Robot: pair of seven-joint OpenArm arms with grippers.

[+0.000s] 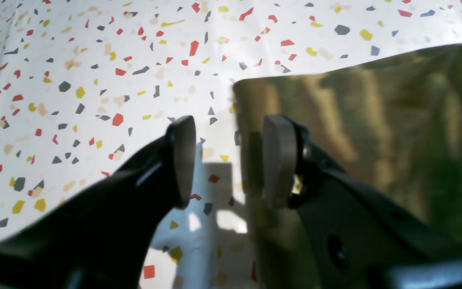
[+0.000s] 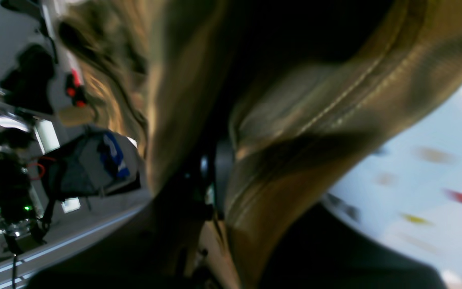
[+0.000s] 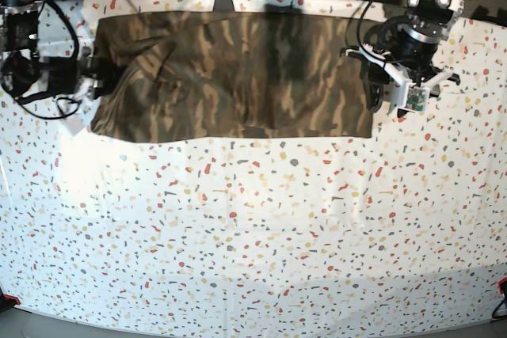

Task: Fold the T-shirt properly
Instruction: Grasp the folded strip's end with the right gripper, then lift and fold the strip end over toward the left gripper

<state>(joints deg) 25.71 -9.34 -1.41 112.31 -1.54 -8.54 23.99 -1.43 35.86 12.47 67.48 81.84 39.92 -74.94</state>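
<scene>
Base view shows the T-shirt [image 3: 230, 77] lying flat at the far edge of the table [image 3: 253, 235], long axis across it. The right gripper [image 2: 215, 176] is clamped on a hem; the left gripper [image 1: 229, 160] stands apart at the opposite edge. It should probably close fully on the cloth before both lift evenly.

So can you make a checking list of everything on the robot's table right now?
Surface: speckled white tabletop, mostly bare in front.
Job's things: camouflage T-shirt spread flat along the far edge.
Clutter: nothing seen.
Grippers: left gripper open, straddling the shirt's edge; right gripper shut on the T-shirt's hem.
Cables: black cables at the right arm and behind the table.
Surroundings: blurred room and equipment in the right wrist view.
</scene>
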